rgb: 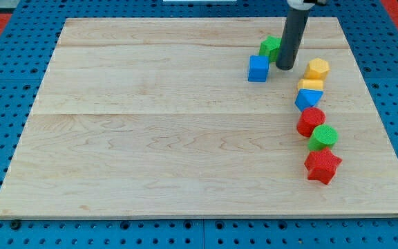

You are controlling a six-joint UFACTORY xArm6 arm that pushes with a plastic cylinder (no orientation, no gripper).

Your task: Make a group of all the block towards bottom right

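While 6 blocks already sit in a loose chain down the right side of the wooden board, 2 others lie apart just left of the chain's far end, and my tip rests just to their right. The arm carries no gripper, only a straight dark rod, so nothing is held or clasped; the tip can only push. A green block, shape unclear because the rod partly hides it, sits just left of the rod and slightly farther away. A blue cube sits just left of the tip, close but whether touching I cannot tell. The chain runs from far to near: a yellow block, a second yellow block, a blue block, a red block, a green block with a rounded look, and a red star nearest the bottom right corner. These look like small, light, rigid plastic pieces that should slide easily on smooth wood. Judging by that, each stray is best pushed from its far left face, through its middle, since an off-centre push would likely spin it or let it slip past the rod.
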